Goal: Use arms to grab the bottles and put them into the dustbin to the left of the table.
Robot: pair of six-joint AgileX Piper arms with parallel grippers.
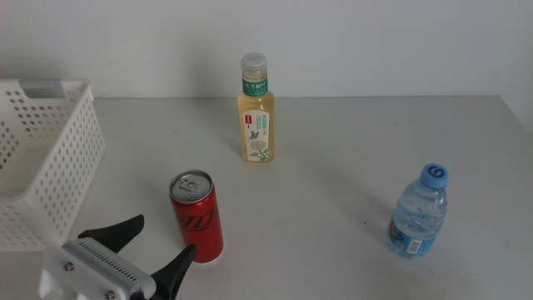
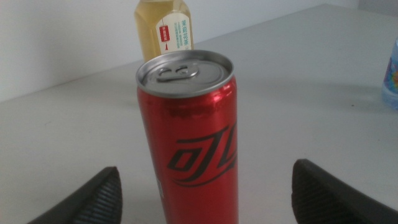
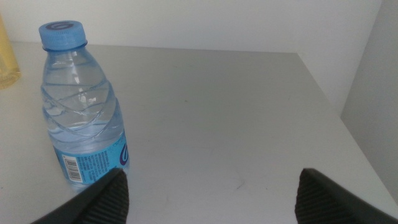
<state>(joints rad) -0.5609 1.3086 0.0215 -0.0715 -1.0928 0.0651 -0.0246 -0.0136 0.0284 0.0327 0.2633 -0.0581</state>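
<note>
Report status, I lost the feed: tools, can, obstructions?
Left tool open, facing red can, not touching. Right tool open near water bottle. Nothing blocking.

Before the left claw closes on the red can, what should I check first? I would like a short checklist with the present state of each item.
1. Left claw open wide enough: ok, its jaws stand apart on both sides of the red can.
2. Can between the jaws: ok in the left wrist view, though it sits nearer one jaw than the other.
3. Can upright on the table: ok.
4. Tea bottle out of the way: ok, it stands behind the can, apart from it.
5. Dustbin ready to the left: ok, upright; its inside is only partly visible.
6. Right claw not interfering: ok, it is open beside the water bottle, far from the can.
</note>
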